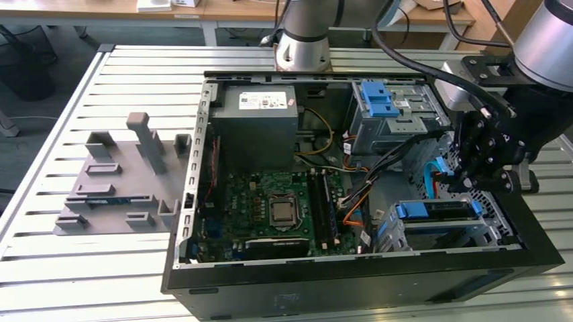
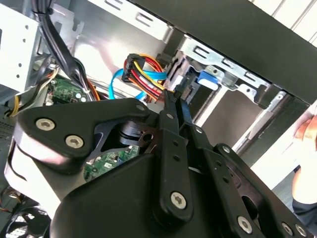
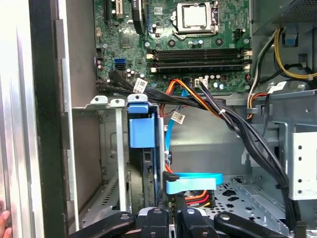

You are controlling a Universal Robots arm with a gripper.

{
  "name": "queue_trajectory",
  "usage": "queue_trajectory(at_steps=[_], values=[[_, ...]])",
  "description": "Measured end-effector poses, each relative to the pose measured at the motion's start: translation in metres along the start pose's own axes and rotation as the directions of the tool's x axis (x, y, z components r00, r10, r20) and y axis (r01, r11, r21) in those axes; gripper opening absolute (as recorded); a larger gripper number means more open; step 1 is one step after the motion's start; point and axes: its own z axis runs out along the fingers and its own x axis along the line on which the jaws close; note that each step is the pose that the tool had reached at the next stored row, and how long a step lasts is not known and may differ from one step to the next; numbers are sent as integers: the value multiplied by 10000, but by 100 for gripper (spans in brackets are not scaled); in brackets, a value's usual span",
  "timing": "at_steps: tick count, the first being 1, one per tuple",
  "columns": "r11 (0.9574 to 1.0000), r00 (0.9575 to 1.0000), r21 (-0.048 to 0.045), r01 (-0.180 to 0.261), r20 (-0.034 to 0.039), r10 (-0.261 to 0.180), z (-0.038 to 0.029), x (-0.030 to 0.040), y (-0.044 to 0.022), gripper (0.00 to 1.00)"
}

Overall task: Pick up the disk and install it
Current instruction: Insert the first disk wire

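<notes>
The disk (image 1: pixel 434 210), dark with a blue plastic bracket, sits in the drive bay at the near corner of the open computer case (image 1: pixel 358 282), on the exterior view's right. The first wrist view has the disk (image 3: pixel 143 134) standing on edge between the bay's metal walls. My gripper (image 1: pixel 463 182) hangs just above the bay, inside the case. In the second wrist view the gripper (image 2: pixel 175 94) has its two fingers pressed together, tips beside the drive's cable connectors, with nothing visible between them.
A grey power-supply box (image 1: pixel 259 124), the motherboard (image 1: pixel 278 208) and a drive cage with a blue latch (image 1: pixel 387 107) fill the case. Blue and orange cables (image 3: pixel 190 181) run close to the fingertips. A grey fixture (image 1: pixel 125 181) lies on the slatted table. A hand (image 2: pixel 306 130) is at the case's outer side.
</notes>
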Motion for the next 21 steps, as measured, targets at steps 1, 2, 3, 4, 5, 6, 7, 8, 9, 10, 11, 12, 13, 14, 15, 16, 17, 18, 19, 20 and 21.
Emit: queue_trajectory(at_steps=[1,2,3,4,5,6,7,8,9,10,11,12,13,14,15,16,17,18,19,20,21], values=[[10000,10000,0,-3,2,3,5,17,0,16],[10000,10000,0,-6,1,6,9,34,-1,16],[10000,10000,0,-10,3,10,13,49,-2,16],[10000,10000,0,-14,1,14,15,62,-3,16],[10000,10000,0,-21,0,21,17,71,-3,16],[10000,10000,-6,-27,2,27,21,74,-4,16],[10000,10000,-48,-32,0,32,24,75,-7,16],[9999,10000,-109,-38,-5,38,26,75,-10,16],[9999,10000,-153,-44,-8,43,30,76,-15,16],[9998,10000,-177,-47,-12,47,33,76,-20,16],[9998,10000,-185,-50,-11,49,37,79,-22,16],[9998,10000,-185,-52,-14,52,42,88,-22,16],[9998,10000,-186,-55,-12,55,50,102,-22,16],[9998,10000,-186,-59,-8,59,59,118,-23,16],[9998,10000,-186,-61,-8,60,68,130,-24,16],[9998,10000,-186,-61,-4,61,76,133,-24,16],[9998,10000,-186,-62,-5,62,76,133,-24,16],[9998,10000,-186,-62,-6,61,76,133,-24,16],[9998,10000,-186,-62,-8,62,76,133,-24,16],[9998,10000,-186,-61,-9,61,77,133,-24,16],[9998,10000,-187,-58,-8,58,79,133,-23,16]])
